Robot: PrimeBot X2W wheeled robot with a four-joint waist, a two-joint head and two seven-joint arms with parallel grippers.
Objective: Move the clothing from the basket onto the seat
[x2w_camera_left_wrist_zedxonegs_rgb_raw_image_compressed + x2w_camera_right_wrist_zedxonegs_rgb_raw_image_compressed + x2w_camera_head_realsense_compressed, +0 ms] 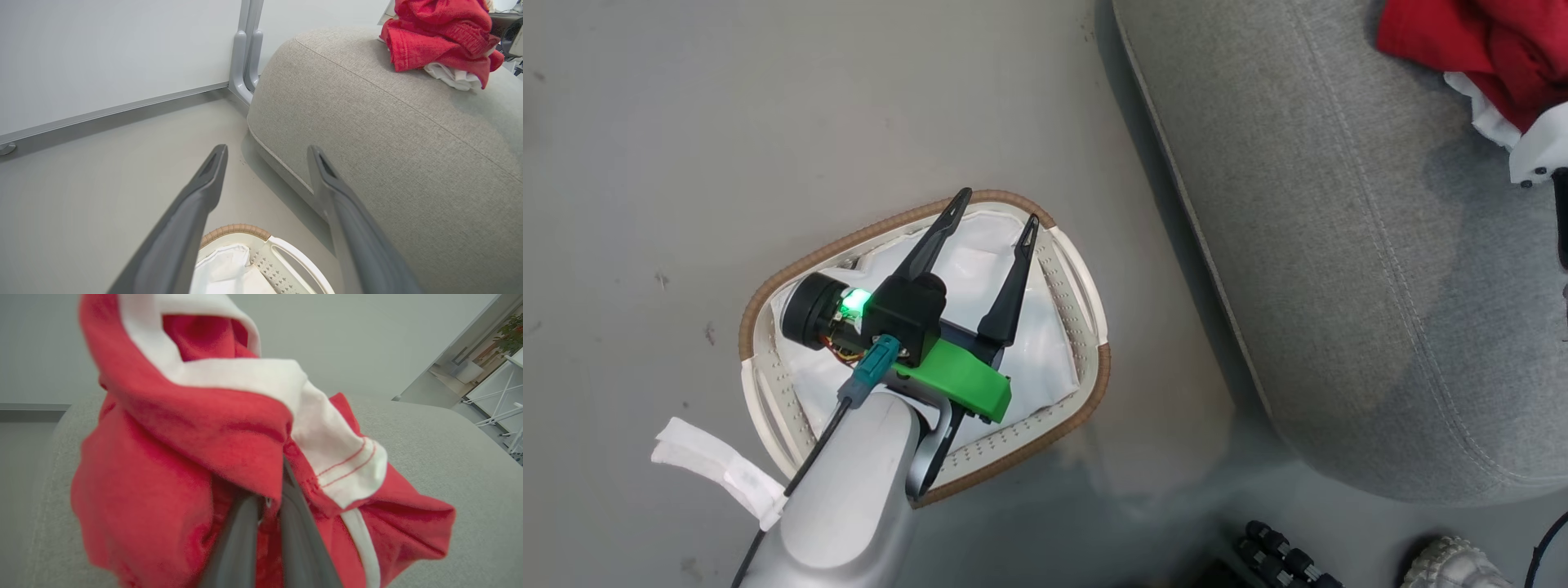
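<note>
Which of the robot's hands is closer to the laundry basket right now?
Left. The left hand hovers open directly above the basket. The right hand is off over the seat, shut on the red clothing.

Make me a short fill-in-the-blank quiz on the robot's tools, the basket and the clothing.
1. The left tool, above the basket, is ____, not shut.
2. The clothing lies on the grey ____.
3. The right tool is shut on that clothing, which is mostly ____.
Answers: open; seat; red.
</note>
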